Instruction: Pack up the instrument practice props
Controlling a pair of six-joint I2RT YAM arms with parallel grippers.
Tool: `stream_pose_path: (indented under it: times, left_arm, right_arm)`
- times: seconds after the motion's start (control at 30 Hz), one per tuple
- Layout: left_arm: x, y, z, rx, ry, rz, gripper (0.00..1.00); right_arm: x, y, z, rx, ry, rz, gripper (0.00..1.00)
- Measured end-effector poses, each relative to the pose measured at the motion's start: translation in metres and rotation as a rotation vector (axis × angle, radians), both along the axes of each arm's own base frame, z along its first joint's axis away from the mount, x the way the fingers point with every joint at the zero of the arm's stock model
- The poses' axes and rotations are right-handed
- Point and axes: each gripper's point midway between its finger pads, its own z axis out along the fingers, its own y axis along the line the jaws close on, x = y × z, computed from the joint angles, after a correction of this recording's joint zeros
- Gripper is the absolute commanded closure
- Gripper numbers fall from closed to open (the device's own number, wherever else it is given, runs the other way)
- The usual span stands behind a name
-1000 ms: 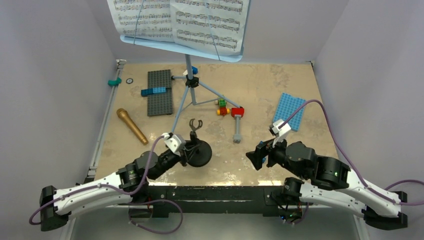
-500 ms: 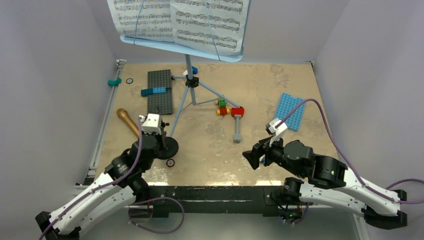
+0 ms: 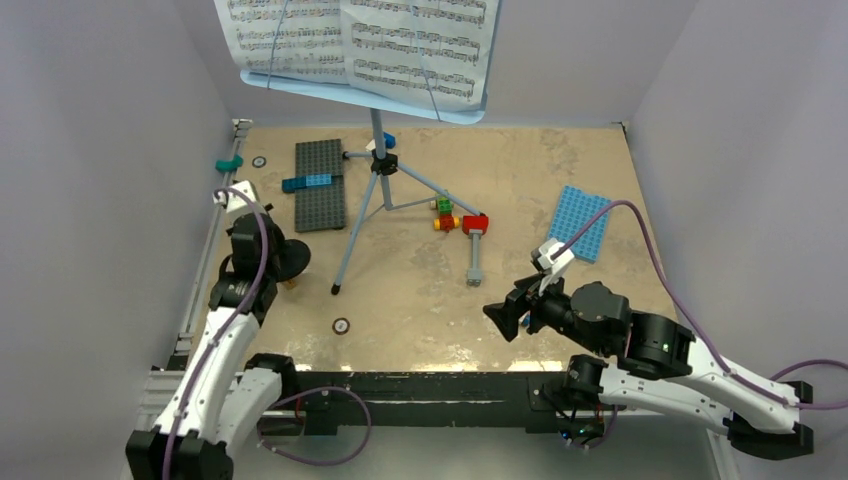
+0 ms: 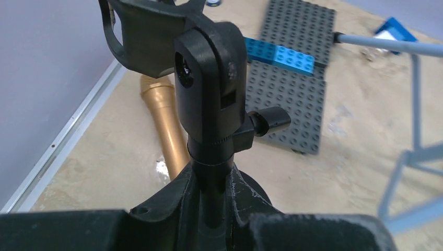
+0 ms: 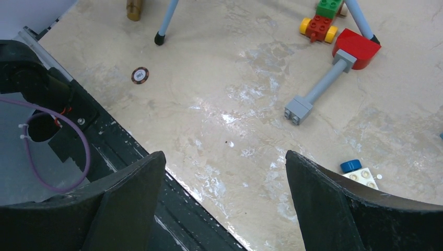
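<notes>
- Two grippers are mine; my left gripper (image 4: 211, 209) is clamping narrowly on the thin stem of the black mic stand (image 4: 209, 94), just above its round base.
- In the overhead view, my left gripper (image 3: 262, 258) is sitting near the left edge of the table (image 3: 520, 170), with the stand's dark base (image 3: 288, 258) held level beside it. I cannot tell whether the base is touching the table.
- The stand's clip is pointing away from my wrist, toward the far-left corner.
- Beneath the held stand, the gold-brown microphone (image 4: 166, 130) is lying flat on the table, partly hidden by the stem.
- Beyond it, the grey baseplate (image 4: 292, 99) is lying flat with a blue brick (image 4: 279, 52) resting across it.
- My right gripper (image 5: 223, 157) is hanging wide, gripping nothing, above bare table near the front edge.
- Ahead of it, a red block (image 5: 358, 47) with a grey rod is lying on the table, and a small round token (image 5: 139, 75) is sitting near one foot of the tripod.
- The light-blue music stand (image 3: 378, 180) is standing upright on its three legs at the middle back.
- The white sheet-music pages (image 3: 360, 45) are resting open on its tray.
- A blue baseplate (image 3: 580, 222) is lying at the right, just beyond my right gripper (image 3: 505, 315).
</notes>
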Motion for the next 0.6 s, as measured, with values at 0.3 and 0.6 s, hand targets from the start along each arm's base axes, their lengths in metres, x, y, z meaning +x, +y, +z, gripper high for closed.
stream_pose_path:
  times: [0.3, 0.6]
  left_arm:
    - [0.076, 0.036, -0.019, -0.007, 0.022, 0.07, 1.0]
    - [0.136, 0.071, -0.026, 0.06, -0.016, 0.082, 1.0]
  right_arm:
    - [-0.003, 0.016, -0.011, -0.003, 0.008, 0.057, 0.1]
    - [-0.004, 0.028, -0.016, -0.006, 0.006, 0.102, 0.1]
